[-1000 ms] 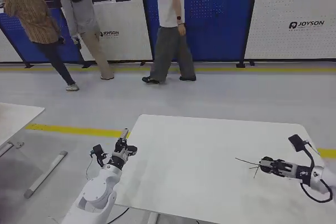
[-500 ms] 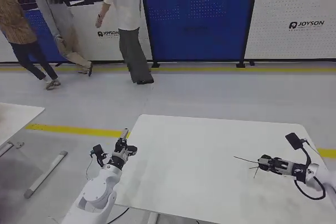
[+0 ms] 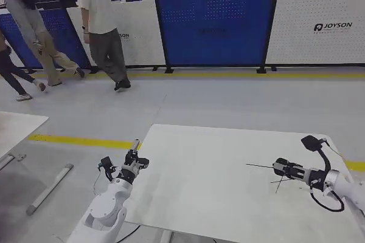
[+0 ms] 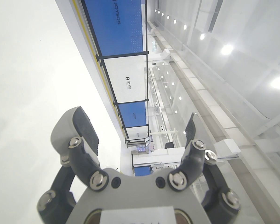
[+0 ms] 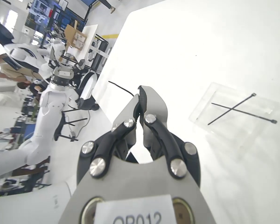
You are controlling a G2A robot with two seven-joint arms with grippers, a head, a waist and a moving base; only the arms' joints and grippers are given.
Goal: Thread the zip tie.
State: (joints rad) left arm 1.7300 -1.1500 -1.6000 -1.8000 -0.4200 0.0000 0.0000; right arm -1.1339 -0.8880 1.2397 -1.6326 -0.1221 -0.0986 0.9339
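Because threading probably needs the tail free, the right gripper (image 5: pixel 139 99) is clamped on a black zip tie (image 5: pixel 121 89), holding it over the table (image 3: pixel 201 170) with the tail aimed toward the left gripper (image 4: pixel 135 115), which sits spread open at the table's edge.

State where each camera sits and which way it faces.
Top view: above the arms, looking down at the table; left gripper and right gripper show.
Left wrist view: on the left wrist, facing past its open gripper to blue panels and ceiling.
Right wrist view: on the right wrist, facing across the table past its gripper, shut on a zip tie, to two crossed ties.
Shared: top and right wrist views both show the held zip tie.
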